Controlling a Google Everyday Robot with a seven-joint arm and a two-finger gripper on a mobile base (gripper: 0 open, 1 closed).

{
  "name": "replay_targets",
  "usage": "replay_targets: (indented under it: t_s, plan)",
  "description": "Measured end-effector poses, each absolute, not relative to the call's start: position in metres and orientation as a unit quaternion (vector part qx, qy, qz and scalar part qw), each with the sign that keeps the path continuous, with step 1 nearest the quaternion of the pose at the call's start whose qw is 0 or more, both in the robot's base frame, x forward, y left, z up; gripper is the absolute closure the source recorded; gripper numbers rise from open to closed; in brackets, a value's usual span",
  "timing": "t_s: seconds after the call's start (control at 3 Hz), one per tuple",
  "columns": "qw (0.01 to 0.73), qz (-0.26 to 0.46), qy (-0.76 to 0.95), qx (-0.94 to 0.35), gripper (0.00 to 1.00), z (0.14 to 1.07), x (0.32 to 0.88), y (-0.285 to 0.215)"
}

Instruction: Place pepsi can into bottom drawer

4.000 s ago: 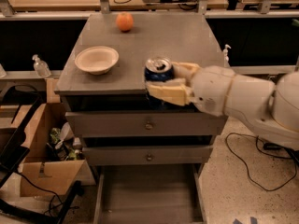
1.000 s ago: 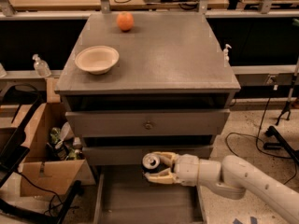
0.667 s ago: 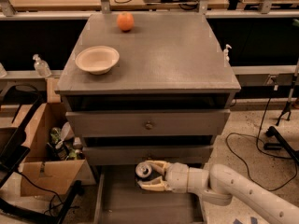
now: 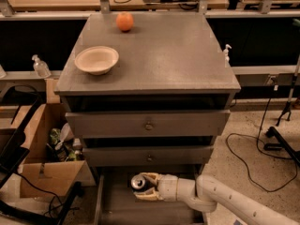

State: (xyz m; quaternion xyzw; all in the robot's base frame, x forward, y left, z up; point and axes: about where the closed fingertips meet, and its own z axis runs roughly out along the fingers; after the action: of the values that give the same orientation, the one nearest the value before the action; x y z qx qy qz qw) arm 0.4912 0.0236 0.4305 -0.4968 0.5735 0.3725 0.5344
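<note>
The pepsi can (image 4: 138, 182) shows mostly as its silver top, low in the camera view. My gripper (image 4: 145, 186) is shut on the pepsi can and holds it upright inside the open bottom drawer (image 4: 105, 205), near its back left part. I cannot tell whether the can touches the drawer floor. The white arm (image 4: 220, 200) reaches in from the lower right. The can's blue side is mostly hidden by my cream fingers (image 4: 149, 195).
A grey cabinet top (image 4: 178, 55) holds a white bowl (image 4: 96, 60) and an orange (image 4: 124, 21). Two upper drawers with knobs (image 4: 148, 125) are pulled slightly out. A cardboard box (image 4: 44, 168) stands on the left floor, cables (image 4: 262, 144) on the right.
The gripper brought the can from the cabinet top's front edge down into the bottom drawer. In the last second it moved left and a little lower.
</note>
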Motion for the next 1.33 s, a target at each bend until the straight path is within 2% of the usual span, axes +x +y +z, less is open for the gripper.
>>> replay_targets:
  t_s: [0.67, 1.33]
  plan:
    - [0.535, 0.375, 0.577, -0.49, 1.0, 0.41, 0.493, 0.038]
    - [0.523, 0.379, 0.563, -0.516, 1.0, 0.323, 0.515, 0.061]
